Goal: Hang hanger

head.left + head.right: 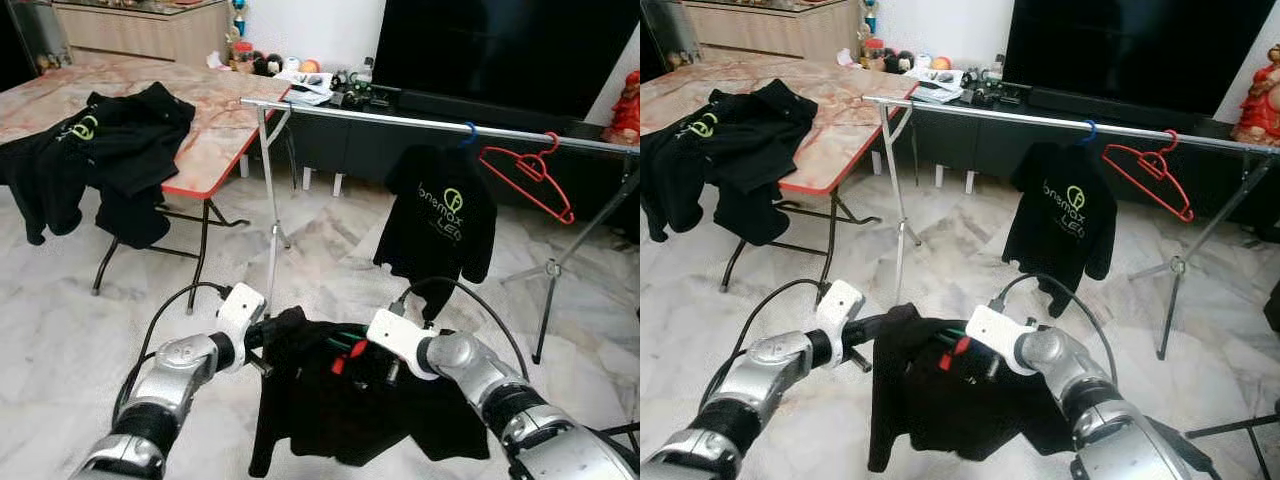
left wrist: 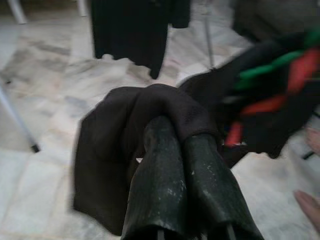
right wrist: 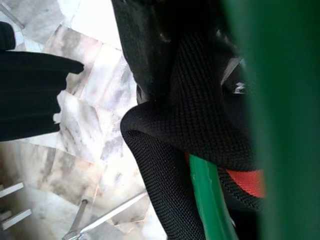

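Before the rail (image 1: 400, 120), your left gripper (image 2: 182, 145) pinches a black shirt (image 1: 340, 410); your right gripper holds it too.

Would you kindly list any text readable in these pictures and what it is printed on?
"onemax", with smaller blurred letters beneath: black shirt hanging on the rail.
Green logo on the black shirt on the table: too small to read.
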### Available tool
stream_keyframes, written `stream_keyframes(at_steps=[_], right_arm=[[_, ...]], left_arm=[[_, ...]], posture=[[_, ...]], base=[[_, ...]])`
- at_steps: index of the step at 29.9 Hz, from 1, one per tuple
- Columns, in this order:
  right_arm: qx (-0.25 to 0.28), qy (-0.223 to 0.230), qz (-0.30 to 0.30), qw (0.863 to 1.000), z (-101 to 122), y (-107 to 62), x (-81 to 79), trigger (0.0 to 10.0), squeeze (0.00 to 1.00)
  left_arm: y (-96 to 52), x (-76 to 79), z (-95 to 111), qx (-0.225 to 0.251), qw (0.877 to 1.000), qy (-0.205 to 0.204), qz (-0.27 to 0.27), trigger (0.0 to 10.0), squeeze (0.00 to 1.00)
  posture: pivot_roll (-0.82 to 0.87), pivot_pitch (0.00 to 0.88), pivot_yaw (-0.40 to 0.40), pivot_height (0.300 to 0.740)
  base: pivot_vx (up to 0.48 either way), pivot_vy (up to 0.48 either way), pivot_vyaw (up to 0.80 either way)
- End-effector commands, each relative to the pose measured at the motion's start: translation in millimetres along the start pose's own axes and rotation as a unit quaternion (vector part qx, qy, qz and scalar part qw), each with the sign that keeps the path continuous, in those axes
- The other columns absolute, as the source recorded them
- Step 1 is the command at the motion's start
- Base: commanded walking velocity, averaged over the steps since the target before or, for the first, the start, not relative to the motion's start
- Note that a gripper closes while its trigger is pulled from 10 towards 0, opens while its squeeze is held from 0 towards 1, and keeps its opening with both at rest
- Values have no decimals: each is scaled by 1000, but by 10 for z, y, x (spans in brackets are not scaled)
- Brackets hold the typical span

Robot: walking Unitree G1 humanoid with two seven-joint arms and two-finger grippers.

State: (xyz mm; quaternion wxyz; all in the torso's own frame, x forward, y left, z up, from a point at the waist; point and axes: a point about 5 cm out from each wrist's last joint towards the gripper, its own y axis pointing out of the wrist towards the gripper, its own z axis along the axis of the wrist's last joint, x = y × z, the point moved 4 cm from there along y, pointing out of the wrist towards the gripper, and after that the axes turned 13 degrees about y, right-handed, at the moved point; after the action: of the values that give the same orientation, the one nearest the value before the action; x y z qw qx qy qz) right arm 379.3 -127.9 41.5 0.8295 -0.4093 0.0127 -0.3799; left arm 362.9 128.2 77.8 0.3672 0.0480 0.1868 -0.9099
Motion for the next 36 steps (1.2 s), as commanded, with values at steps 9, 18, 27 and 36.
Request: stream_keyframes(at_steps=[9, 18, 27, 36], right_arm=[[-5, 51, -26, 998, -62, 35, -14, 10000, 0], [69, 173, -32, 982, 208, 28, 49, 10000, 0], [97, 185, -34, 977, 377, 18, 81, 10000, 0], [116, 108, 2, 987, 468, -9, 30, 10000, 0]], left_arm=[[-63, 115, 527, 79, 994, 25, -68, 0, 0], [-168, 290, 441, 33, 991, 44, -120, 1647, 0], [-296, 468, 455, 34, 983, 39, -175, 10000, 1000], [-312, 359, 411, 6, 988, 59, -143, 10000, 1000]], posture=[[144, 0, -79, 740], [145, 0, -77, 740], [154, 0, -80, 740], [157, 0, -84, 740]], base=[[0, 0, 0], [0, 0, 0], [0, 0, 0], [0, 0, 0]])
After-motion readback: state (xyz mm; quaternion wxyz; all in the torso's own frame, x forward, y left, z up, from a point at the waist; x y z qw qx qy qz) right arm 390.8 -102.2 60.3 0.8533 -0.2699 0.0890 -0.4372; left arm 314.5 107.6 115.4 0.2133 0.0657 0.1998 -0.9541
